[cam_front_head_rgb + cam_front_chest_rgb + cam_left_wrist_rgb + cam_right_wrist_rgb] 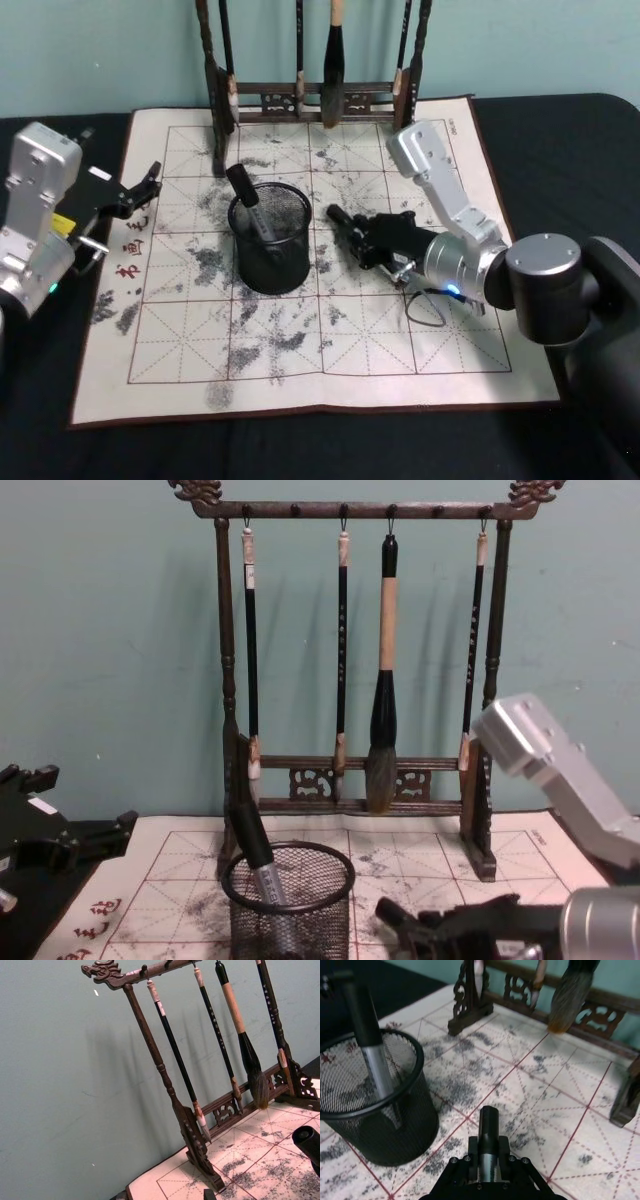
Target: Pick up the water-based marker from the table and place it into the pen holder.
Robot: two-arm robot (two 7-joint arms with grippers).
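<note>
My right gripper (362, 238) is shut on a black and silver water-based marker (338, 215), held low over the mat just right of the pen holder (272, 262). The marker's black end (488, 1121) sticks out past the fingers (454, 1166) and points toward the brush rack. The pen holder (385, 1132) is a small black mesh cup, and another marker (370, 1045) leans inside it. From the chest, the holder (290, 910) stands centre front with my right gripper (420, 932) beside it. My left gripper (140, 190) rests open at the mat's left edge.
A tall dark wooden brush rack (350, 510) hung with several brushes stands at the back of the mat (300, 370). The ink-stained grid mat lies on a black table (560, 140). Bare mat lies in front of the holder.
</note>
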